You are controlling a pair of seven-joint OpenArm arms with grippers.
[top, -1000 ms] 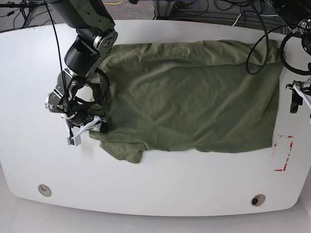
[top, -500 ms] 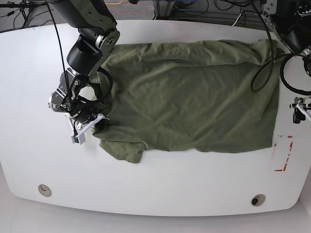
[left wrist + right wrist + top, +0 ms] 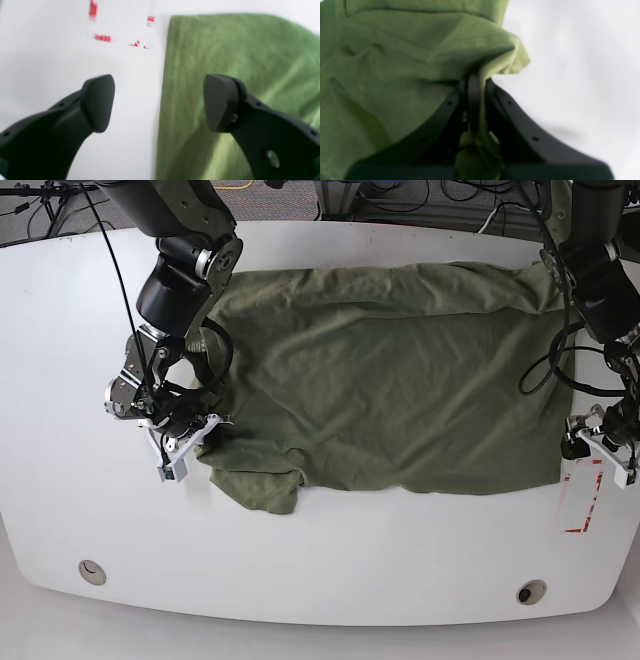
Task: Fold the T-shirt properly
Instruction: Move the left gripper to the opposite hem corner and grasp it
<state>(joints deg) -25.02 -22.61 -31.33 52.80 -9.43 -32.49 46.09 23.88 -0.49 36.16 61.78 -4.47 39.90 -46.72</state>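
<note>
T-shirt (image 3: 390,380) lies spread over most of the white surface (image 3: 330,560), olive green, creased, with one corner rumpled near the front left of the base view. It looks soft and light, so it should drape and drag rather than hold any shape; a fold will likely need two gripped points kept level, or the cloth sags between them.

The right pincer (image 3: 475,85) is closed on a bunched edge of the cloth, a fold pinched between its fingers and pulled into a small peak. The left pincer (image 3: 160,102) is spread wide with nothing in it, straddling the straight edge of the shirt: one finger over bare surface, the other over fabric. Red tape marks (image 3: 102,37) sit just beyond it.

That straight edge near the corner seems the sensible place to grip, since a hem gives more to pinch than the flat middle.
</note>
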